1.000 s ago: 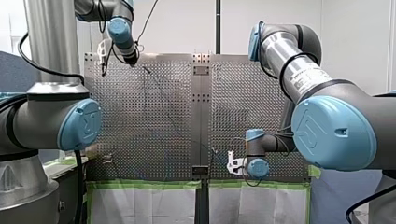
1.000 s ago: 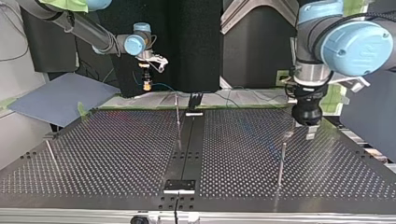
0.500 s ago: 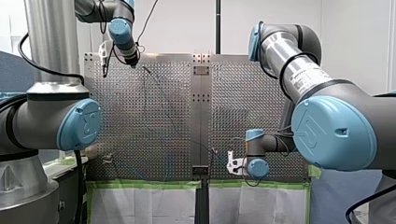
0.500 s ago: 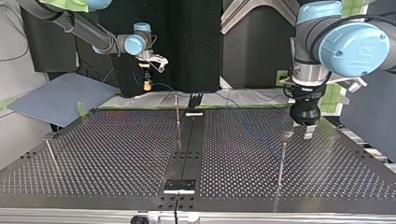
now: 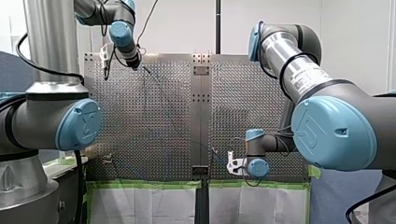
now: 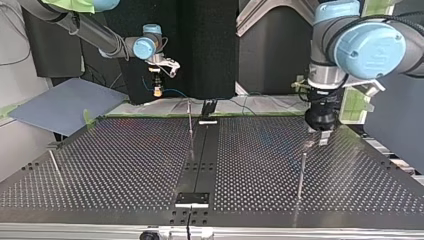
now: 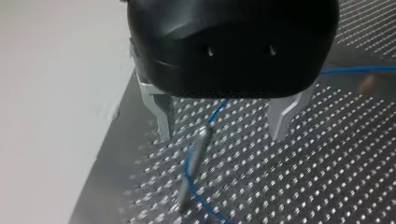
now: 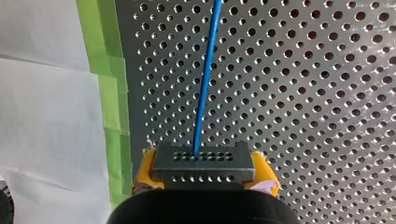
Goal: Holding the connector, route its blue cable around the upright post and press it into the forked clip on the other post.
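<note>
My right gripper point(image 8: 204, 176) has its yellow pads shut on the black connector point(image 8: 203, 163); the blue cable point(image 8: 205, 84) leaves it over the perforated plate. At the top view's left that gripper point(image 6: 157, 91) hangs above the table's far edge. My left gripper point(image 7: 222, 126), black with metal fingers point(image 7: 281, 120), is open and straddles the top of a thin upright post point(image 7: 195, 156). The cable point(image 7: 189, 163) runs past that post between the fingers. In the top view this gripper point(image 6: 318, 137) sits just over the right-hand post point(image 6: 301, 170). Whether that post carries the fork I cannot tell.
A second thin post point(image 6: 190, 127) stands near the table's middle seam and a third point(image 6: 54, 162) at the top view's left. Green tape point(image 8: 105, 93) and white sheeting point(image 8: 46, 116) line the table edge beside my right gripper.
In the top view my left gripper has shifted a little to the left and turned about its wrist, staying over the right-hand post. My right gripper has kept still with the connector.
</note>
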Robot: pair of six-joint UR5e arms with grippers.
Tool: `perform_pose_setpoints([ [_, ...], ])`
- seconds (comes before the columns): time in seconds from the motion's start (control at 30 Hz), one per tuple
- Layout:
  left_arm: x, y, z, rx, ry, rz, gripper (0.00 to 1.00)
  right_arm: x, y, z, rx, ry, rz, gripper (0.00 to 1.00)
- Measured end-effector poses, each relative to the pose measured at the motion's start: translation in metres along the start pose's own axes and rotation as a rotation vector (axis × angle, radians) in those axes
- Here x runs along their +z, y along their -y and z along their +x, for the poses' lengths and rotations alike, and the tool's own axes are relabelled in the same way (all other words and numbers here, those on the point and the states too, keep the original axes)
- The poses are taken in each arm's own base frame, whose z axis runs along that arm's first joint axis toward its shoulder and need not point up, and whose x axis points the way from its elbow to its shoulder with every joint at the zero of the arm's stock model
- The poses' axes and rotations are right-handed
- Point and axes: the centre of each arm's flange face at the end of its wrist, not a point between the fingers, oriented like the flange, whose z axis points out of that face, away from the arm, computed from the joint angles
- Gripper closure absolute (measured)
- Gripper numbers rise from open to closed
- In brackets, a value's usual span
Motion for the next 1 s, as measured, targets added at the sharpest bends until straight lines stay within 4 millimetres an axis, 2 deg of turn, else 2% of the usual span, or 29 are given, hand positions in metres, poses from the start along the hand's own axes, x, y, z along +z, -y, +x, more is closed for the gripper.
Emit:
perform_pose_setpoints([
  [0.6, -0.005, 0.032, 0.014, 0.183, 0.048, 0.128, 0.0, 0.0, 0.007, 0.001, 0.019, -0.01, 0.04, 1.0],
  [1.0, 0.011, 0.068, 0.064, 0.253, 0.01, 0.151, 0.0, 0.0, 0.01, 0.001, 0.04, -0.019, 0.065, 1.0],
])
